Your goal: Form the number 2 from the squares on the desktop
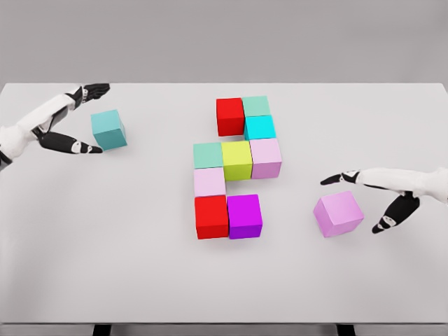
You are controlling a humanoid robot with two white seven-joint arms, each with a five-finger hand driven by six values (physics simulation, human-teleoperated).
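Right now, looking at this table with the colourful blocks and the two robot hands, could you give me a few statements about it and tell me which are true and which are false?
1. The left hand has its fingers spread around a teal cube. True.
2. The pink cube near the right hand is stacked on top of the cluster. False: it sits alone on the table, apart from the cluster.
3. Two red cubes are in the cluster, one at its top and one at its bottom. True.
4. The yellow-green cube sits at the cluster's bottom right corner. False: it is in the middle row; a purple cube holds that corner.
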